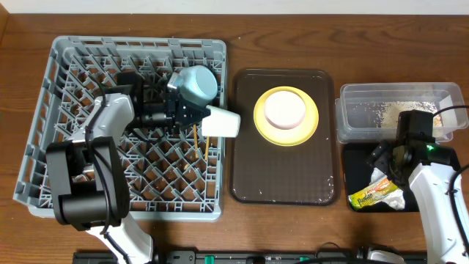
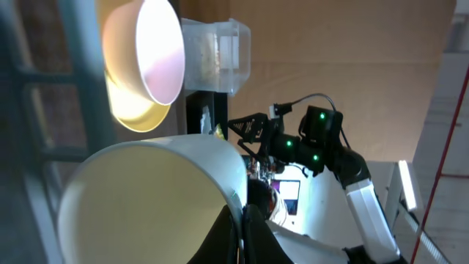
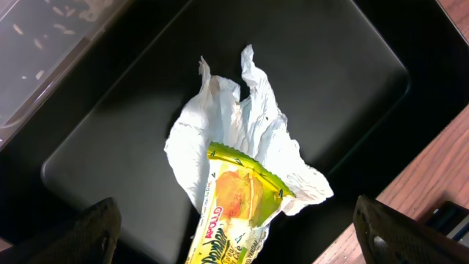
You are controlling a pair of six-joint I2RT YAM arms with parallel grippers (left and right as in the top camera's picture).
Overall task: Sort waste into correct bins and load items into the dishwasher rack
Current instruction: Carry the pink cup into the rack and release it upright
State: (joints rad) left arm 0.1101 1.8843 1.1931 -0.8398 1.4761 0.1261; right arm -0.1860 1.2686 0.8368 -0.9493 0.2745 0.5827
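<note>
Chopsticks [image 1: 205, 147] and a light blue bowl [image 1: 196, 83] sit in the dishwasher rack [image 1: 73, 81], over which the left end effector [image 1: 201, 117] clamps the small white cup [image 1: 223, 122] by its rim. The right end effector [image 3: 245, 235] hangs spread wide above the black tub [image 3: 352, 66], which holds the napkin [image 3: 242, 132] and snack wrapper [image 3: 234, 213].

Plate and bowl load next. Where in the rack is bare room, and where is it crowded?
Free in the rack: near-right grid, below the chopsticks, and the far-left corner. Crowded: far right, where light blue bowl, cup and left fingers bunch.
</note>
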